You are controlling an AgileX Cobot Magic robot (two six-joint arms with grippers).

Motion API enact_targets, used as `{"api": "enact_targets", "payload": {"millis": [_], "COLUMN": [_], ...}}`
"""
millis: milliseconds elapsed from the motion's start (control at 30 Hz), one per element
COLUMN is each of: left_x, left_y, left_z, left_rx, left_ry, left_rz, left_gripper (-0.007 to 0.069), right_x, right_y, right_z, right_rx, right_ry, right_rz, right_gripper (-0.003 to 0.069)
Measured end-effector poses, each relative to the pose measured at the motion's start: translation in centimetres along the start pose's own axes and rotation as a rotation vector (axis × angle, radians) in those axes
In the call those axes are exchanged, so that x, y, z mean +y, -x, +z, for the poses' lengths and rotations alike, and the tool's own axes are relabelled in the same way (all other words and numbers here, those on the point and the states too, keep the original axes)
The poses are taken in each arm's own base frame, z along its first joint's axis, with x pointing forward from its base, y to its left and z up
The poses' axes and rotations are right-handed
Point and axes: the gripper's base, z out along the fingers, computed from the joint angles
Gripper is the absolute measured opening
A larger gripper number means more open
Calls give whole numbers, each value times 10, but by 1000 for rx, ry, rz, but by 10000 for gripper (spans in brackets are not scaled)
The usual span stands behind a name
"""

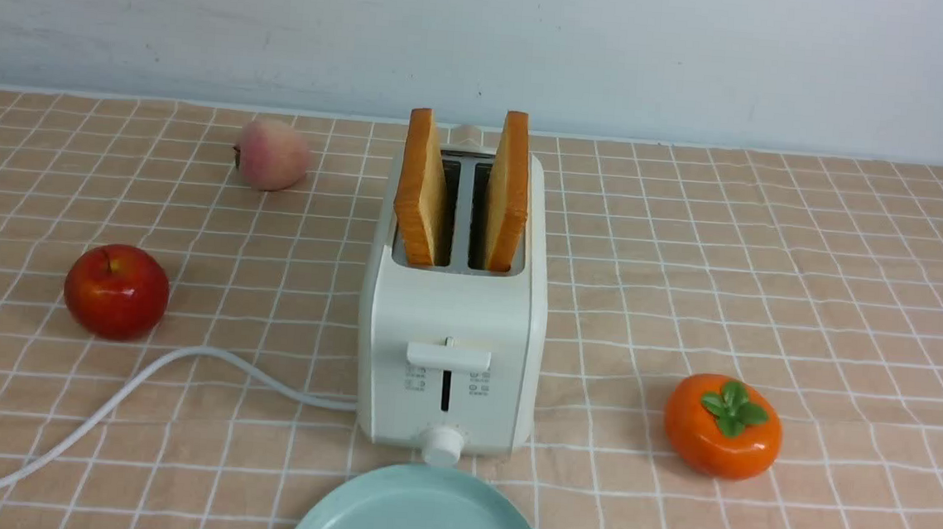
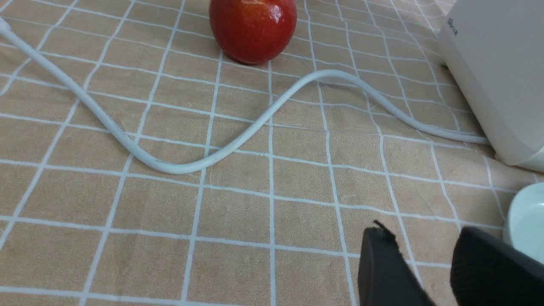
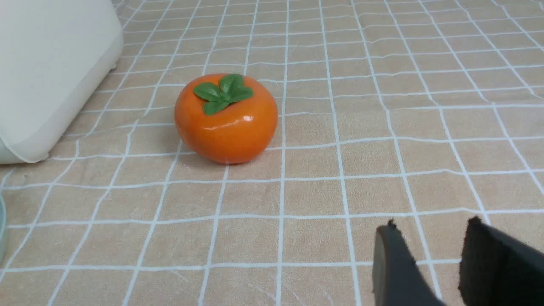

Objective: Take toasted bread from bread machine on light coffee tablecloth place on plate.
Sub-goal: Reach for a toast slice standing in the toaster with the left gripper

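Golden toast (image 1: pixel 421 186), likely light, stiff, crumbly: pinch your slice's top edge gently; plate (image 1: pixel 420 518) at 6 o'clock of the toaster (image 1: pixel 451 321); left gripper (image 2: pixel 423 240) and right gripper (image 3: pixel 431 231) part-open, empty.

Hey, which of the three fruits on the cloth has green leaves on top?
The orange persimmon, right of the toaster; the red apple and pink peach on the left have none.

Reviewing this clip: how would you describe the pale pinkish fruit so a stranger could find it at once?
Start at the bread machine mid-table on the light coffee tablecloth. Left of it and farther back, near the wall, lies the peach, beyond the red apple. It is the only pale, matte pink-yellow fruit; the apple is glossy red, the persimmon orange with green leaves.
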Motion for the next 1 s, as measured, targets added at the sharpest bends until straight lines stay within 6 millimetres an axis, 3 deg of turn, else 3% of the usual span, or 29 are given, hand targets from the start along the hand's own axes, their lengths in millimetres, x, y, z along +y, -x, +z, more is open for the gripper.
{"api": "enact_targets", "payload": {"millis": [833,1000], "left_x": [0,-5], "left_y": [0,5], "left_z": [0,0], "left_rx": [-5,-50], "left_ry": [5,-61], "left_rz": [15,-132], "left_gripper": [238,238], "right_x": [0,0], "right_y": [0,1], "right_z": [0,0], "right_rx": [0,-6], "right_ry": [0,3], "right_rz": [1,6], "right_gripper": [240,240]}}
